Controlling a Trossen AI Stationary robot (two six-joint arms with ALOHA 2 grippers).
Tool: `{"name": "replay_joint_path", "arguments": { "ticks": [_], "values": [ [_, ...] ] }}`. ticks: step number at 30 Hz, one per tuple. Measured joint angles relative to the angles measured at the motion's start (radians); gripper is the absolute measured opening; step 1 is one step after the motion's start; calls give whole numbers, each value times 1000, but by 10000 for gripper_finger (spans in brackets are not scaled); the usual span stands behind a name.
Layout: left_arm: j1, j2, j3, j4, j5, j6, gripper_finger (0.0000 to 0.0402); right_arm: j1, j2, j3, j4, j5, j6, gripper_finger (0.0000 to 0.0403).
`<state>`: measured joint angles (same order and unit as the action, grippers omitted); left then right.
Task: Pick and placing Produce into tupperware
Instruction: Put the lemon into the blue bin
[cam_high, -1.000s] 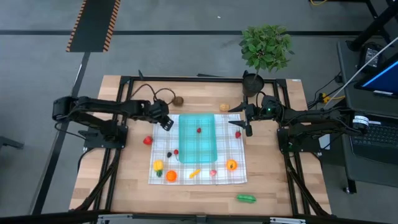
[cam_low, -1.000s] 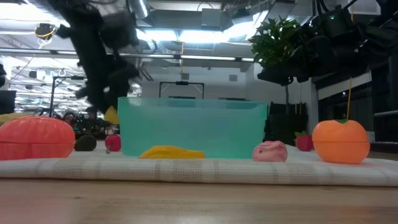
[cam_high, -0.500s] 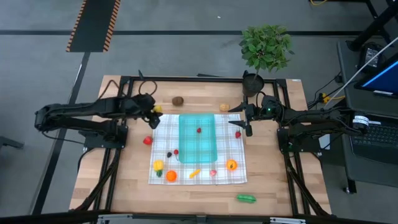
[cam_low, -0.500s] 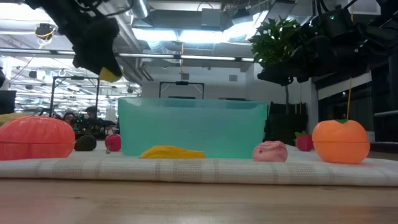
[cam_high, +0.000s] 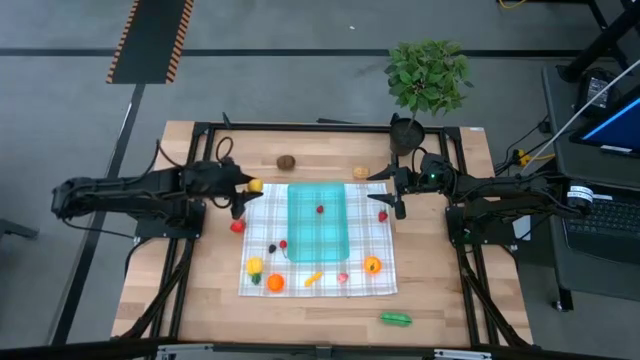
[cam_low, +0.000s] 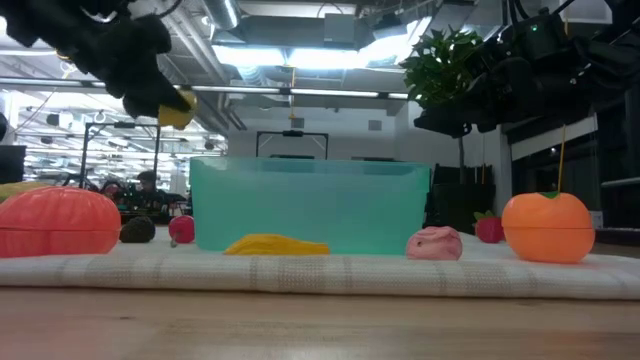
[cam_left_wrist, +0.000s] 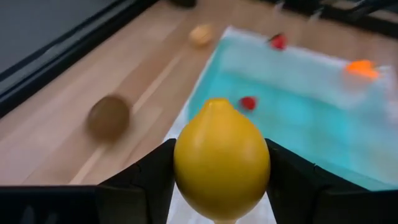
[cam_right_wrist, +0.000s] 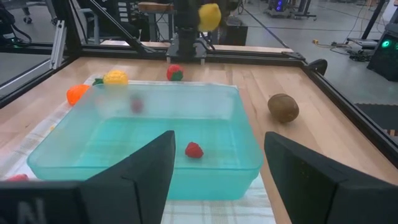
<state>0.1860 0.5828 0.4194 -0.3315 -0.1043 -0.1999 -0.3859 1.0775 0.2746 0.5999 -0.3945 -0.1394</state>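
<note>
left gripper (cam_high: 247, 187): clamped on yellow lemon (cam_left_wrist: 221, 158), held left of tupperware (cam_high: 318, 222), upper-centre of high view
right gripper (cam_high: 392, 196): fingers spread, nothing held, right of tupperware
tupperware: centred on checked cloth (cam_high: 380, 280), one red piece (cam_high: 320, 209) inside

One shallow translucent teal plastic container (cam_high: 318, 220), one white-and-grey checked cloth (cam_high: 385, 280), one leafy green potted plant (cam_high: 428, 78). Fourteen tiny toy fruits and vegetables in all: one small red piece (cam_high: 320, 209) inside the container, one yellow lemon (cam_high: 256, 185) in the left tool (cam_high: 247, 190), twelve loose.
</note>
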Motion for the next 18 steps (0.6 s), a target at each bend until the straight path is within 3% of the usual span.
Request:
{"name": "replay_joint_path", "arguments": {
  "ticks": [5, 9, 18],
  "values": [
    [0, -64, -104, 190, 124, 60, 197, 0, 0, 0, 4, -20, 19, 249],
    [1, -83, -167, 339, 204, 96, 197, 0, 0, -2, 41, -114, 55, 249],
    [1, -80, -286, 654, 248, 160, 197, 3, 0, -192, 436, -45, 160, 249]
  ]
}}
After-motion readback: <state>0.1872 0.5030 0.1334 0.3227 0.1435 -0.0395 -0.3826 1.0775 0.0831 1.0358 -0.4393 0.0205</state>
